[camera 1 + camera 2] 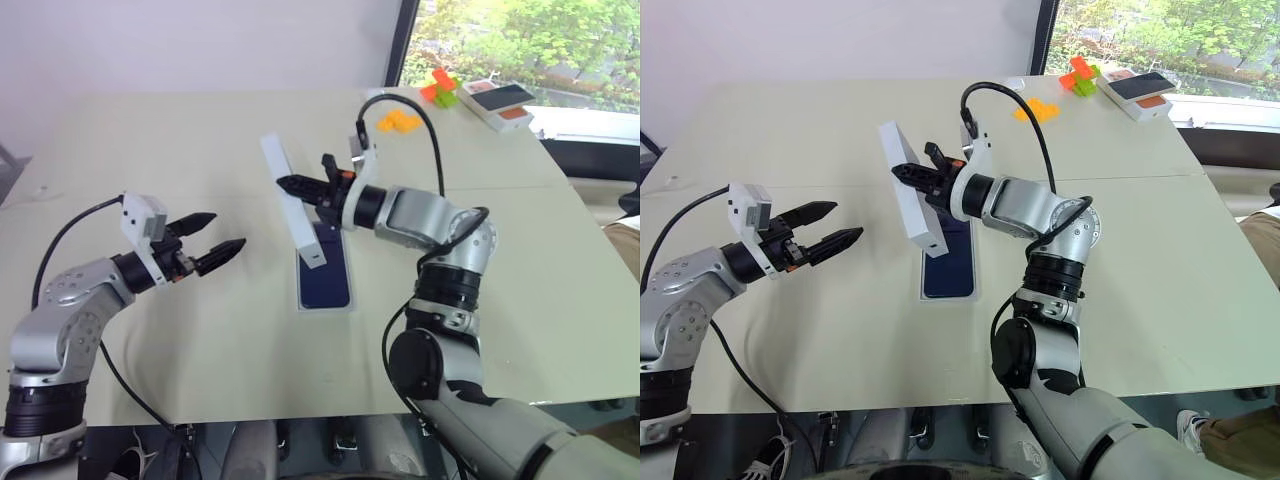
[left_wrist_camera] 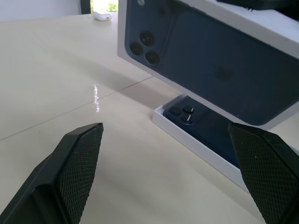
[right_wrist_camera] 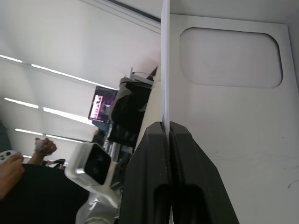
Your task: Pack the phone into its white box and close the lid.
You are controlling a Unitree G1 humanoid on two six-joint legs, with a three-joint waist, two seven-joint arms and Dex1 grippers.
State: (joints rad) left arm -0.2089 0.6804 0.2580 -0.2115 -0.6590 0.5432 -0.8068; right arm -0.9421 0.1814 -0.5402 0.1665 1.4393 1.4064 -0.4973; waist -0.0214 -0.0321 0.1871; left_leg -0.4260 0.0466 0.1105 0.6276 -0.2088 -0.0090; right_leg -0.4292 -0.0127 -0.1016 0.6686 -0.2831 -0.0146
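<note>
- Right claw (image 1: 292, 186): fingers clamped together on the rim of the lid (image 1: 290, 195), holding it on edge, tilted, above the box (image 1: 325, 300). Pinching one wall leaves the open side free to come down over the tray, I'd judge.
- Lid: printed top faces the left claw; plain white inside faces the right arm.
- Phone (image 1: 327, 272): already lying flat in the box on the tabletop (image 1: 180, 140), camera bump at the far end.
- Left claw (image 1: 212, 241): fingers spread wide, holding nothing, hanging beside the box, probably waiting to steady it.
- Still to do: level the lid, seat it.
</note>
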